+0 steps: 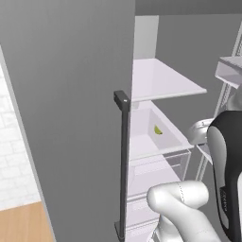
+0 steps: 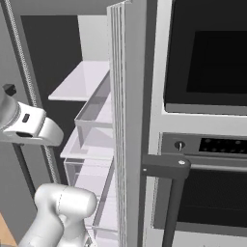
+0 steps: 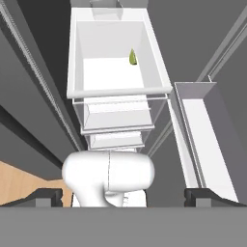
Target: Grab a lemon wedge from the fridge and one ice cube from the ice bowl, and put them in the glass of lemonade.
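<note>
The fridge [image 1: 71,118] stands open, its left door [image 1: 66,94] swung forward with a vertical bar handle [image 1: 124,165] on its edge. Inside, a shelf [image 1: 163,80] sits at the top; directly below it is an open tray [image 3: 116,53], with drawers [image 3: 118,120] stacked beneath. The lemon wedge [image 3: 132,58] lies in the tray, against its right wall toward the back. The right door's bin [image 3: 202,140] hangs to the right of the drawers. An oven [image 2: 207,120] stands right of the fridge.

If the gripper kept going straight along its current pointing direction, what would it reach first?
Probably the open white fridge drawer, whose front rim sits mid-view; the lemon wedge lies farther in. The gripper is open. Depth is uncertain.
</note>
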Available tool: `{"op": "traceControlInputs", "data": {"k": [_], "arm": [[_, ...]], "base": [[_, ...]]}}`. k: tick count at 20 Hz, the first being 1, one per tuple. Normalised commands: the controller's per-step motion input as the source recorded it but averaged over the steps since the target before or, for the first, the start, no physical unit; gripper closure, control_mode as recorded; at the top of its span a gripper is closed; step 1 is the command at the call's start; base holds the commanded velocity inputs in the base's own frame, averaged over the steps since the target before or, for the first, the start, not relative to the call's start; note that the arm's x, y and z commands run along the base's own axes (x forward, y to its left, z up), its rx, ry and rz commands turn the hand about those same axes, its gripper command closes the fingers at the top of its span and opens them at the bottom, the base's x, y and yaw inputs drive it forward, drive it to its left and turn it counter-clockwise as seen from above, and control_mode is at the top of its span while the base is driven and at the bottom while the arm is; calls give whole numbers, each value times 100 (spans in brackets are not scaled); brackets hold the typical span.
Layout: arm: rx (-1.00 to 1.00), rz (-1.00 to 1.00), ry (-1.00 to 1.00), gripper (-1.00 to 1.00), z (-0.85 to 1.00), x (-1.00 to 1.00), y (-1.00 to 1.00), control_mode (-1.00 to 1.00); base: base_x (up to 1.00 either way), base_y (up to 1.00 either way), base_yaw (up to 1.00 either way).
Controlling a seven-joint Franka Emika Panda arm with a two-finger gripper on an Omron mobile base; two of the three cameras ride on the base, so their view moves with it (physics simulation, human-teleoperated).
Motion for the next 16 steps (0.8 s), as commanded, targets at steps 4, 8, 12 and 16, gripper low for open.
{"op": "traceControlInputs", "data": {"k": [4, 8, 12, 16], "arm": [[0, 0, 0, -100, 0, 0, 0, 100], [0, 3, 0, -100, -11, 8, 0, -100], [0, 9, 0, -100, -26, 54, 0, -100], [0, 7, 0, -100, -50, 73, 0, -100]], "base": [[-5, -2, 1], [0, 0, 1], [0, 0, 0], [0, 0, 0]]}}
